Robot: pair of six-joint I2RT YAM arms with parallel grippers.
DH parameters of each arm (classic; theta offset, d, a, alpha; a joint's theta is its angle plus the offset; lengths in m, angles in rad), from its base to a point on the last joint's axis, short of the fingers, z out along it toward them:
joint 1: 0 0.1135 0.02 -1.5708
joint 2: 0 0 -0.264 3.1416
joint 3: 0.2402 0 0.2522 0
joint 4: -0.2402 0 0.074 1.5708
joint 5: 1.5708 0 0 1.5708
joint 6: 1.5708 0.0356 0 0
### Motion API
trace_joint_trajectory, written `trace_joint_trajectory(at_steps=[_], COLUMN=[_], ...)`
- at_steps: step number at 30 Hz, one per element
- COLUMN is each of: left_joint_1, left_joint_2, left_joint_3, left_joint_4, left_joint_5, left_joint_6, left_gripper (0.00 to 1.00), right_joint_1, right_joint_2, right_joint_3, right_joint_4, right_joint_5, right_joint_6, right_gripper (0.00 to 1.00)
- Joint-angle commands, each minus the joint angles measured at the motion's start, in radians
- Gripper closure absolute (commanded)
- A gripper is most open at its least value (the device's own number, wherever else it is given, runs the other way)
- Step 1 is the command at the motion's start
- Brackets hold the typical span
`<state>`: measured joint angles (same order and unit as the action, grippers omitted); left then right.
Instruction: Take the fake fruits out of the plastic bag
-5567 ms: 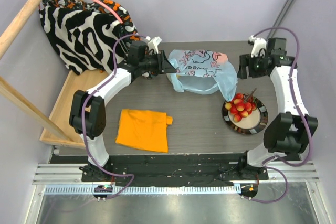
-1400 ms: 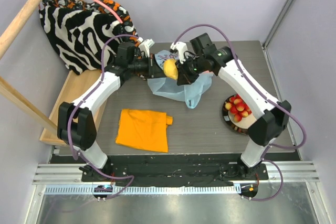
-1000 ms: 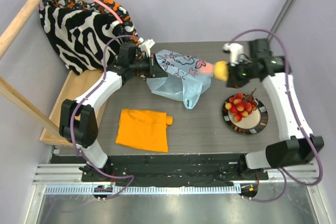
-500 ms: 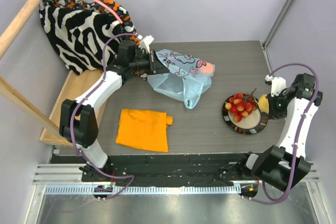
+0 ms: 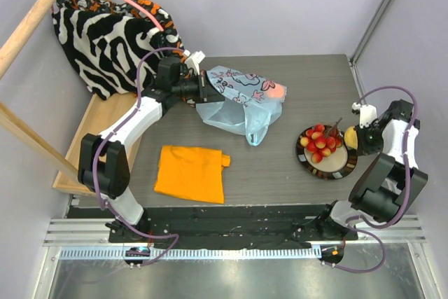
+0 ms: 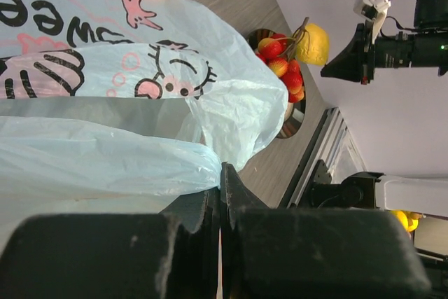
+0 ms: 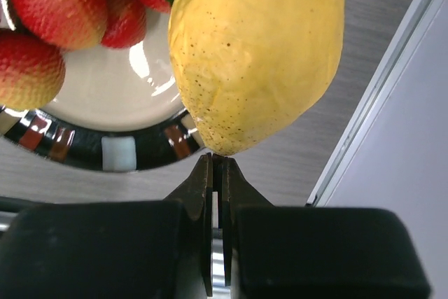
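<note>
The pale blue plastic bag [image 5: 241, 103] lies at the table's back middle, and a red-orange fruit [image 5: 277, 91] shows through its right end. My left gripper [image 5: 204, 87] is shut on the bag's left edge; in the left wrist view the fingers [image 6: 210, 197] pinch the thin film [image 6: 105, 152]. My right gripper [image 5: 359, 136] is shut on the tip of a yellow lemon [image 7: 259, 54], which hangs over the right rim of the plate [image 7: 119, 150]. Red fruits [image 5: 320, 141] lie on that plate [image 5: 341, 167].
An orange folded cloth [image 5: 190, 173] lies at the front left. A zebra-striped cloth [image 5: 112, 40] hangs over a wooden frame at the back left. The table's right edge and the enclosure wall [image 7: 392, 103] run close beside the lemon.
My right arm has carried the lemon from the bag's mouth across to the right edge of the plate. The left gripper has closed on the bag.
</note>
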<state>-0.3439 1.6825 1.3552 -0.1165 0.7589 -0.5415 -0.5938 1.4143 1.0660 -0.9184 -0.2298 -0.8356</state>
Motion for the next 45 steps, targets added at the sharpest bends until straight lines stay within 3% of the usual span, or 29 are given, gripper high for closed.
trace_joint_trajectory(at_steps=[1, 18, 20, 21, 22, 25, 30, 34, 41, 44, 45], left_joint_1=[0.008, 0.006, 0.008, 0.006, 0.006, 0.006, 0.006, 0.006, 0.005, 0.005, 0.005], left_joint_2=[-0.049, -0.014, -0.014, -0.010, -0.007, -0.001, 0.013, 0.008, -0.015, -0.023, -0.027], left_joint_3=[-0.018, 0.013, 0.012, 0.013, 0.013, 0.021, 0.028, 0.041, 0.027, 0.012, 0.009], left_joint_4=[-0.018, -0.069, -0.066, -0.064, -0.063, -0.061, -0.046, -0.043, -0.029, -0.025, -0.020], left_joint_5=[-0.007, -0.038, -0.039, -0.038, -0.036, -0.032, -0.020, 0.008, 0.043, 0.048, 0.048], left_joint_6=[0.052, 0.109, 0.109, 0.106, 0.106, 0.103, 0.087, 0.075, 0.064, 0.032, 0.022], left_gripper=[1.00, 1.00, 1.00, 1.00, 1.00, 1.00, 1.00, 1.00, 1.00, 1.00, 1.00], right_joint_1=[0.038, 0.121, 0.121, 0.121, 0.124, 0.124, 0.124, 0.121, 0.144, 0.331, 0.468], right_joint_2=[0.023, 0.097, 0.086, 0.087, 0.086, 0.078, -0.006, -0.119, -0.183, -0.137, -0.127], right_joint_3=[0.009, -0.083, -0.104, -0.107, -0.110, -0.106, -0.090, 0.001, 0.339, 0.440, 0.456], right_joint_4=[0.098, 0.188, 0.184, 0.184, 0.181, 0.159, 0.098, -0.113, -0.332, -0.304, -0.245], right_joint_5=[-0.006, 0.044, 0.044, 0.049, 0.052, 0.069, 0.107, 0.090, -0.190, -0.192, -0.175], right_joint_6=[-0.007, 0.015, 0.012, 0.012, 0.019, 0.032, 0.027, 0.003, -0.001, 0.097, 0.165], right_gripper=[0.99, 0.93, 0.87, 0.80, 0.67, 0.50, 0.32, 0.26, 0.18, 0.21, 0.23])
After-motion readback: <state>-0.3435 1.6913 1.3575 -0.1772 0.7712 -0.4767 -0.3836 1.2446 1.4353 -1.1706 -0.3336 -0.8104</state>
